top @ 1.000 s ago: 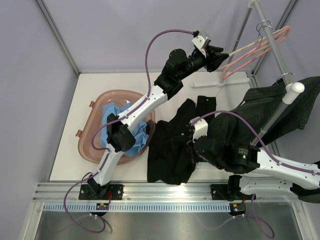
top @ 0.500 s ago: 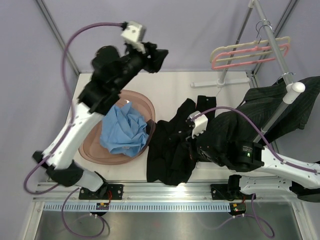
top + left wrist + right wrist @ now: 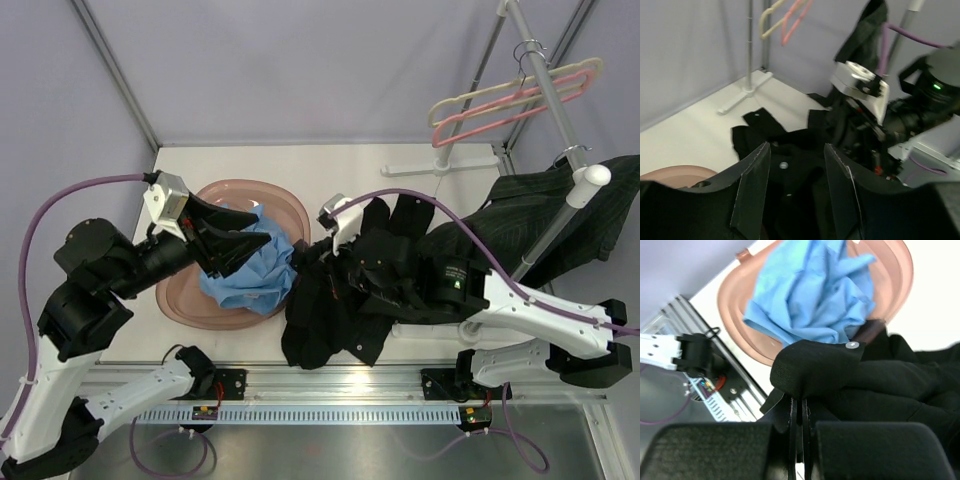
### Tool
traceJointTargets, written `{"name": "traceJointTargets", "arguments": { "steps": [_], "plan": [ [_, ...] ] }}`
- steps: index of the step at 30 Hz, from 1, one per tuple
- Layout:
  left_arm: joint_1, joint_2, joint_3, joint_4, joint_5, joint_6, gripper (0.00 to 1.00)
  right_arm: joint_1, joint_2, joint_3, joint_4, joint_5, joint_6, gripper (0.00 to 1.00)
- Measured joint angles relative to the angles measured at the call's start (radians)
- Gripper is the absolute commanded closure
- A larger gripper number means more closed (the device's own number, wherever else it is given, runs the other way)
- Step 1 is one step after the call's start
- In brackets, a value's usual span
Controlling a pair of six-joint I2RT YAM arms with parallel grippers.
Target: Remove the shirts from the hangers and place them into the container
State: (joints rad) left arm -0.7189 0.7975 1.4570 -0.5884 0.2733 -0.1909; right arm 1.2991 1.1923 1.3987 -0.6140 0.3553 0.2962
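The plain black shirt (image 3: 335, 315) lies bunched on the table beside the container (image 3: 178, 298). My right gripper (image 3: 316, 266) is shut on a fold of the black shirt (image 3: 820, 370), at the container's right rim; the jaws (image 3: 801, 410) pinch the cloth. The light blue shirt (image 3: 248, 272) fills the container (image 3: 735, 315). My left gripper (image 3: 262, 250) hovers over the blue shirt, open and empty, its fingers (image 3: 752, 192) pointing at the black shirt (image 3: 785, 150). A pink and a cream hanger (image 3: 510, 100) hang bare on the rack. The pinstriped shirt (image 3: 560, 220) hangs at the right.
The grey rack pole (image 3: 545, 90) and its foot (image 3: 440, 165) stand at the back right. The right arm's wrist camera (image 3: 860, 85) sits close in front of my left gripper. Frame posts border the table at the back corners.
My left arm has swung from the hangers at the rack down and left to above the container. My right gripper has pulled the black shirt left toward the container.
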Motion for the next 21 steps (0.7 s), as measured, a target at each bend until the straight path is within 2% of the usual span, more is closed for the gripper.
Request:
{"name": "traceJointTargets", "arguments": {
  "steps": [4, 9, 15, 21],
  "plan": [
    [0.000, -0.070, -0.128, 0.044, 0.108, -0.055, 0.50, -0.008, 0.102, 0.152, -0.024, -0.017, -0.026, 1.00],
    [0.000, -0.142, -0.314, 0.069, 0.170, -0.110, 0.48, -0.040, 0.204, 0.379, -0.074, -0.022, -0.056, 1.00],
    [0.000, -0.148, -0.339, 0.105, 0.210, -0.134, 0.46, -0.090, 0.228, 0.530, -0.134, -0.035, -0.083, 1.00],
    [-0.002, -0.108, -0.339, 0.159, 0.225, -0.136, 0.47, -0.096, 0.228, 0.576, -0.177, -0.061, -0.100, 1.00]
  ]
}}
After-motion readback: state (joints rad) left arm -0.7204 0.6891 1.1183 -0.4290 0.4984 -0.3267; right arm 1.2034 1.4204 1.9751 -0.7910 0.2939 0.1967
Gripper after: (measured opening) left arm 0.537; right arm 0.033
